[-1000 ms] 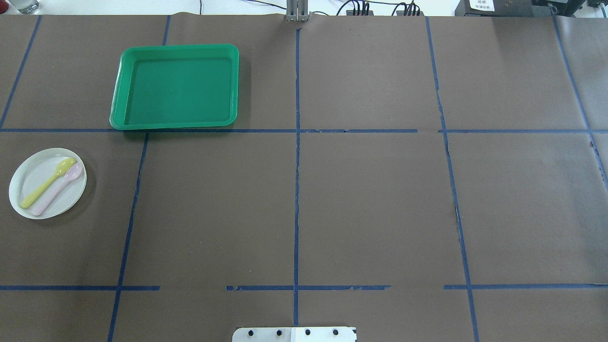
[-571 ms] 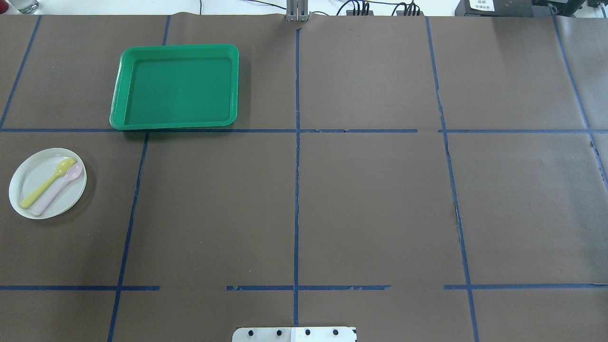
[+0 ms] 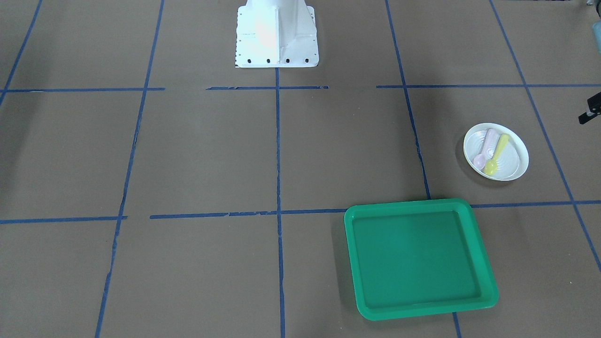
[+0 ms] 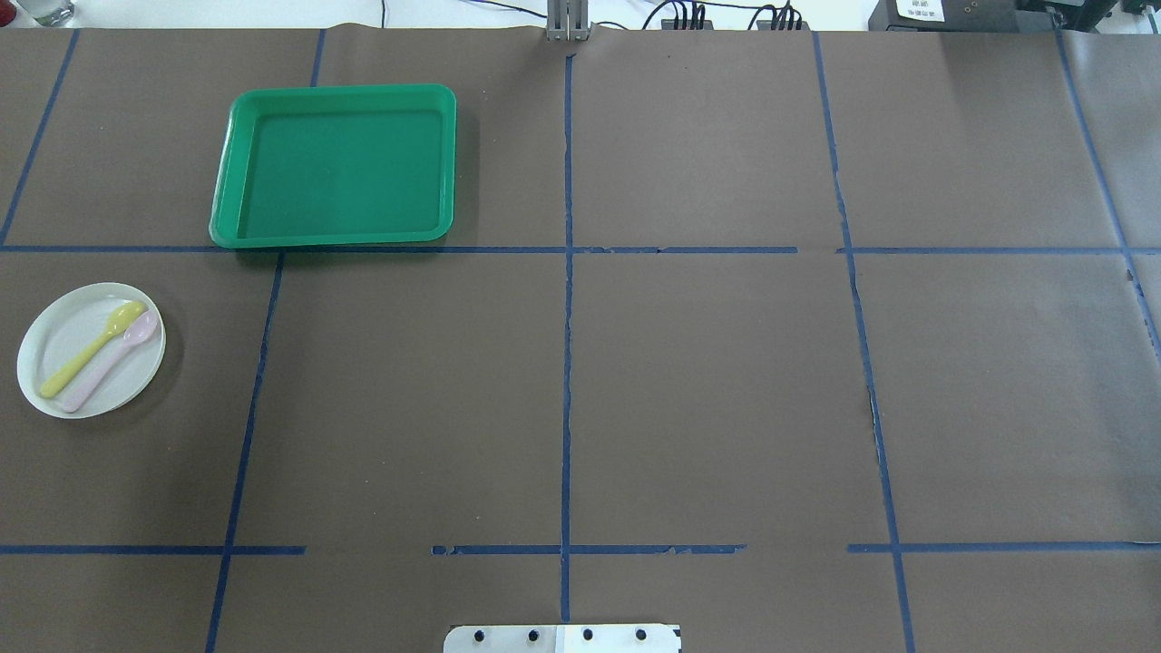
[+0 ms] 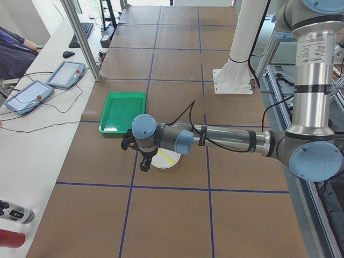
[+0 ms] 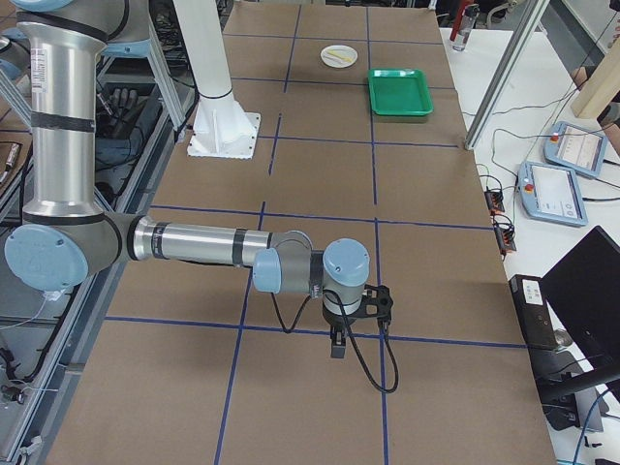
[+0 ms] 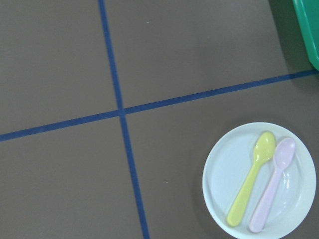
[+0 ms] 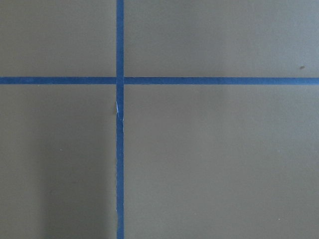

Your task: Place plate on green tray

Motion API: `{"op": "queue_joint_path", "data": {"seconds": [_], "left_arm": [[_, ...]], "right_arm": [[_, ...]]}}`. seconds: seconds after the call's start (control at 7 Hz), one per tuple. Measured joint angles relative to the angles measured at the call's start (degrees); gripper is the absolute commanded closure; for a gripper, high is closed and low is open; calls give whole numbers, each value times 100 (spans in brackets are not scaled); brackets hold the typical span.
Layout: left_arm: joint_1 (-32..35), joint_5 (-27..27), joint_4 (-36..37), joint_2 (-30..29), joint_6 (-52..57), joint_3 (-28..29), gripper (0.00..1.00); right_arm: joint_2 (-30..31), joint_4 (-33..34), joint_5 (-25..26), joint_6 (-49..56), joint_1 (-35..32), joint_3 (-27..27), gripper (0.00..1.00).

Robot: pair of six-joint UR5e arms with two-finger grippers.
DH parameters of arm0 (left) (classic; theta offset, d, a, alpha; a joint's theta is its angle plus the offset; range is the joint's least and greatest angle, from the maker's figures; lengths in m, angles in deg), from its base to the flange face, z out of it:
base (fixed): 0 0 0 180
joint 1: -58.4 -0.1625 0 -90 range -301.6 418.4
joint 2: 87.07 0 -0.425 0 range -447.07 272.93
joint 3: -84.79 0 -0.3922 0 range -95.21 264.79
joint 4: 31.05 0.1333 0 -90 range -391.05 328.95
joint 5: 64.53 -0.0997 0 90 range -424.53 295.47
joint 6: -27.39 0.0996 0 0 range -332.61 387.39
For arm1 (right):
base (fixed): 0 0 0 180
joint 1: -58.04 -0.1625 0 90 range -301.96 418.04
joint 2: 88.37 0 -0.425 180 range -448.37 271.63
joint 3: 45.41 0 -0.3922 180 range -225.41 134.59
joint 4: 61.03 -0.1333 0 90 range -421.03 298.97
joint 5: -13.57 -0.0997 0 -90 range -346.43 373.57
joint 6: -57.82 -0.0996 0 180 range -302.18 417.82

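Observation:
The small white plate (image 4: 56,337) lies at the table's left side, with a yellow spoon (image 4: 91,350) and a pink spoon (image 4: 111,359) on it. It also shows in the front view (image 3: 511,162) and the left wrist view (image 7: 224,172). The green tray (image 4: 332,91) sits empty beyond it, further from the robot and to the right; its corner shows in the left wrist view (image 7: 310,35). My left gripper (image 5: 143,164) hangs above the table just outside the plate (image 5: 167,163); I cannot tell whether it is open. My right gripper (image 6: 337,345) hovers over bare table far from both; I cannot tell its state.
The table is covered in brown paper with a blue tape grid. The robot's white base (image 3: 276,35) stands at the near middle edge. Tablets and cables (image 5: 32,91) lie on the white bench beyond the tray. A dark tip (image 3: 589,110) shows at the front view's right edge.

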Motion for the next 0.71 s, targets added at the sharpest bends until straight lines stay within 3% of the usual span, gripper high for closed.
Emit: {"op": "queue_joint_path", "data": {"seconds": [0.43, 0.71], "left_arm": [[-957, -730, -1834, -7, -1901, 729, 0], [-1322, -1045, -2562, -28, -2468, 1338, 0]], "right_arm": [[0, 0, -3, 0, 0, 4, 0], [0, 0, -4, 0, 0, 4, 0]]}}
